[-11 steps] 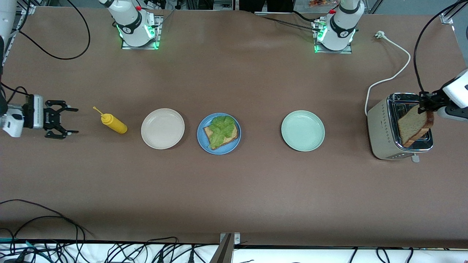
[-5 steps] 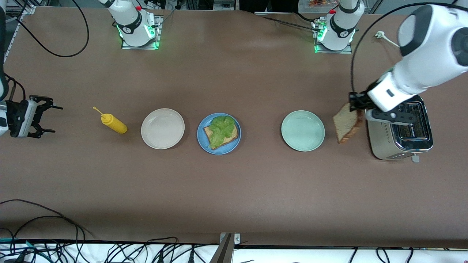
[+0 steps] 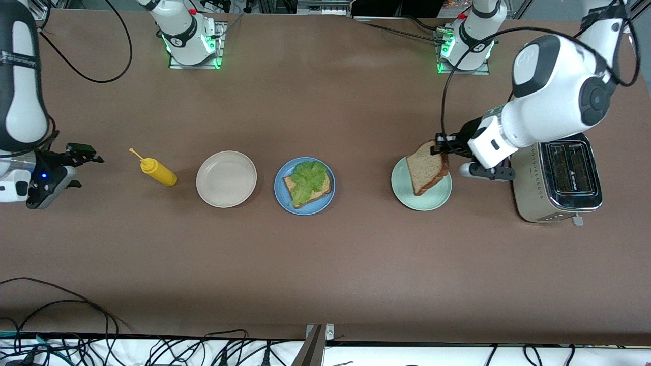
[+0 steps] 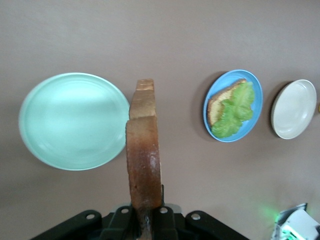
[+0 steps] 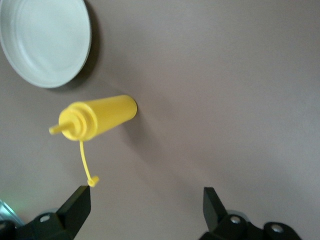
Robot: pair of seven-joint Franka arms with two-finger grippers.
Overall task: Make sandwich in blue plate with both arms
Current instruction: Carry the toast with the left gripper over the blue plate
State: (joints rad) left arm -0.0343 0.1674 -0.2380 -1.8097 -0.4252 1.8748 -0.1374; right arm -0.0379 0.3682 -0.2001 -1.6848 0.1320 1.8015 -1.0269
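I see my left gripper [image 3: 441,150] clamping a bread slice [image 3: 427,166] over the green plate [image 3: 432,199]; my right gripper [image 5: 145,207] waits open near the yellow bottle [image 5: 97,117].

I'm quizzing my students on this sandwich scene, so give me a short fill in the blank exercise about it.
1. The left gripper is shut on a slice of ____ over the mint-green plate.
2. On the blue plate, a bread slice is topped with ____.
3. The right gripper, open, is beside the ____ squeeze bottle.

Missing words: bread; lettuce; yellow
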